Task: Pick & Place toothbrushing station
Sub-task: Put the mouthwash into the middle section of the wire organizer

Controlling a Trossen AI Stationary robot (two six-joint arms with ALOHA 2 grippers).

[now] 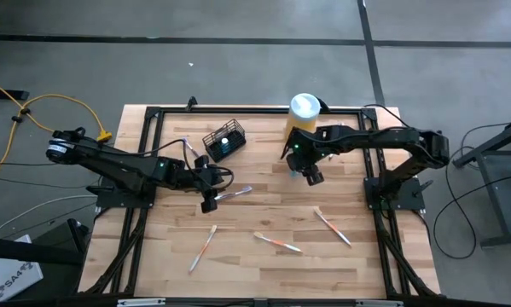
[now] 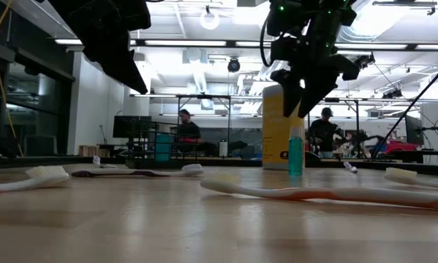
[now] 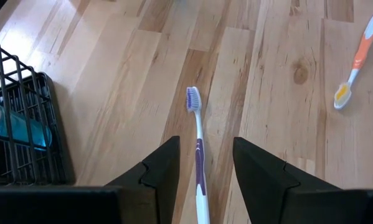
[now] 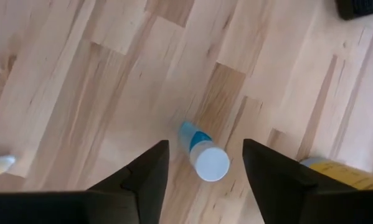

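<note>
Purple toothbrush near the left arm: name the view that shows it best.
The left wrist view: the purple toothbrush lies flat on the wood, bristles to handle, between the open left pincer. The high view shows only a small pale sliver; the low view, a dark strip lying far off. The right wrist view misses it.

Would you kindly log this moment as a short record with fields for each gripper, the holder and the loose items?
left gripper: open, above the purple toothbrush, which lies on the table between its fingers
right gripper: open, over the upright small blue bottle, not gripping it
mesh holder: black, on the table, something blue inside
yellow canister: upright, beside the bottle
other toothbrushes: three orange-and-white ones and two more lying loose on the table
</note>
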